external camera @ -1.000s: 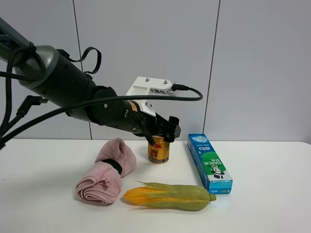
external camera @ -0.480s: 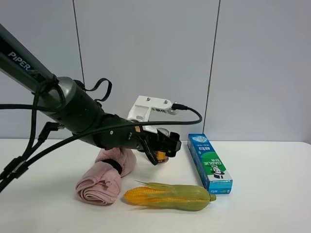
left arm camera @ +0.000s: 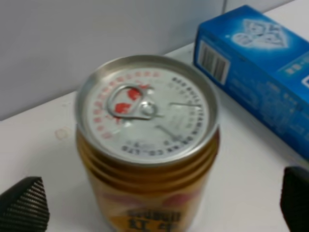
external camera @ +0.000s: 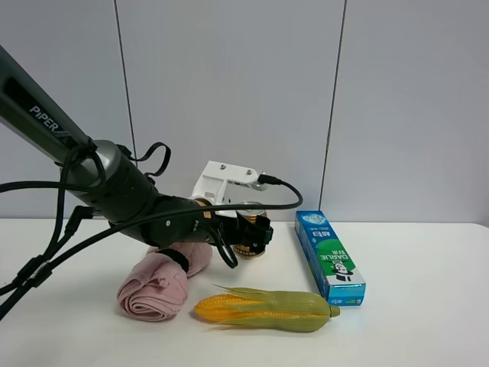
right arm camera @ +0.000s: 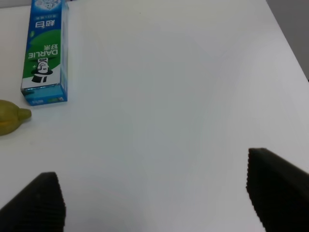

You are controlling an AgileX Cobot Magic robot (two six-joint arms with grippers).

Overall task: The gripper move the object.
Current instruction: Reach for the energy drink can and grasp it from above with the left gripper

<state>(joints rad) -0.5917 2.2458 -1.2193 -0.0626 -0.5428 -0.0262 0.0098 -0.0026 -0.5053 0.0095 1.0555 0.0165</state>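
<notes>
The gold-yellow drink can [external camera: 246, 249] stands upright on the white table, between the pink towel and the blue-green box. My left gripper [external camera: 256, 232] is low in front of it and hides most of it. In the left wrist view the can [left arm camera: 147, 145] shows its silver top, and the gripper [left arm camera: 159, 208] is open, with a black fingertip [left arm camera: 24, 203] on each side, clear of the can. My right gripper [right arm camera: 154, 193] is open and empty over bare table. It is out of the exterior view.
A rolled pink towel [external camera: 164, 279] lies left of the can. A corn cob [external camera: 263, 310] lies in front. The blue-green box [external camera: 330, 256] lies to the right and also shows in both wrist views [left arm camera: 260, 77] [right arm camera: 44, 58].
My left arm has come down and drawn slightly left. The gripper has dropped from above the can's top to the level of its body. The can, towel, corn and box have not moved.
</notes>
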